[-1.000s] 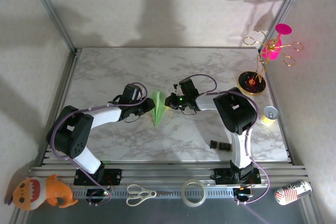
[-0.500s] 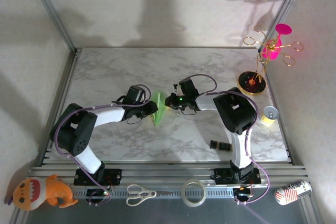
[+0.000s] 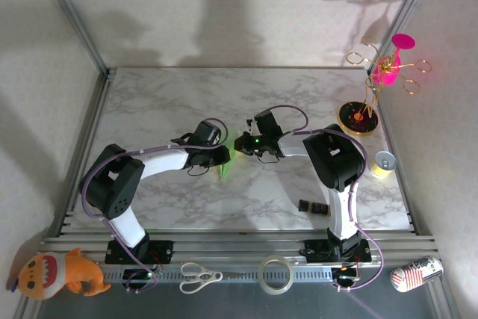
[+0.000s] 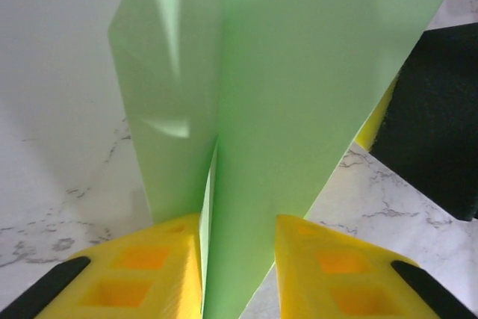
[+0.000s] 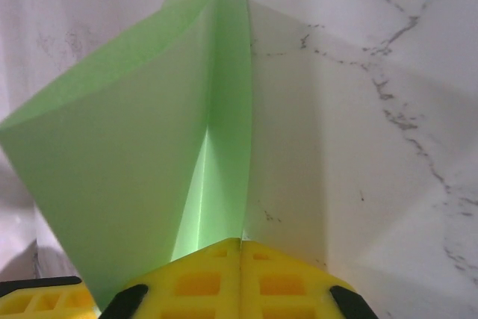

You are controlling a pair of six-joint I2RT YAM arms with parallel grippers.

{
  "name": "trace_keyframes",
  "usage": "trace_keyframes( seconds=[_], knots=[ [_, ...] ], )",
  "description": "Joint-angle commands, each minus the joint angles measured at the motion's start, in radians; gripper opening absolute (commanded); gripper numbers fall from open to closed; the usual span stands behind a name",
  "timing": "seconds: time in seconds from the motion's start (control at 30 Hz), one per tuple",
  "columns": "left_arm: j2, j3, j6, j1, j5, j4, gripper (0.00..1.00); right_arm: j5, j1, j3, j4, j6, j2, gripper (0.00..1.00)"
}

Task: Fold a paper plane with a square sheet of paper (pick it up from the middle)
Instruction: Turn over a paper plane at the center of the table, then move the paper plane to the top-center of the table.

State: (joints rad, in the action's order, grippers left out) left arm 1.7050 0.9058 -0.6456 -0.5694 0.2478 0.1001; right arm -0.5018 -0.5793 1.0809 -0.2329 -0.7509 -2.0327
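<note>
The paper plane is a light green creased dart at the middle of the marble table, mostly covered by the two grippers. In the left wrist view the paper plane rises between the yellow fingers of my left gripper. Those jaws stand apart, with table showing between the paper and the right finger. My left gripper comes in from the left. My right gripper comes in from the right. In the right wrist view my right gripper is shut, pinching a fold of the paper plane.
A pink-and-gold stand, a round dish and a can stand along the right edge. A small dark object lies at the front right. Scissors, a tape roll and a plush toy sit on the front rail.
My left gripper has moved right, from beside the plane to over it, with its jaws now around the paper. The right arm has stayed still, holding the fold.
</note>
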Motion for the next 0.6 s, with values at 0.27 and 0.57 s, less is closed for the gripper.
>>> trace_keyframes(
  seconds=[0.27, 0.57],
  knots=[
    [-0.054, -0.052, 0.037, -0.009, 0.053, -0.090, 0.33, -0.015, 0.007, 0.027, 0.026, 0.011, -0.014, 0.02],
    [-0.054, -0.072, 0.051, -0.009, 0.069, -0.122, 0.36, -0.012, 0.006, 0.025, 0.026, 0.012, -0.014, 0.02]
  ],
)
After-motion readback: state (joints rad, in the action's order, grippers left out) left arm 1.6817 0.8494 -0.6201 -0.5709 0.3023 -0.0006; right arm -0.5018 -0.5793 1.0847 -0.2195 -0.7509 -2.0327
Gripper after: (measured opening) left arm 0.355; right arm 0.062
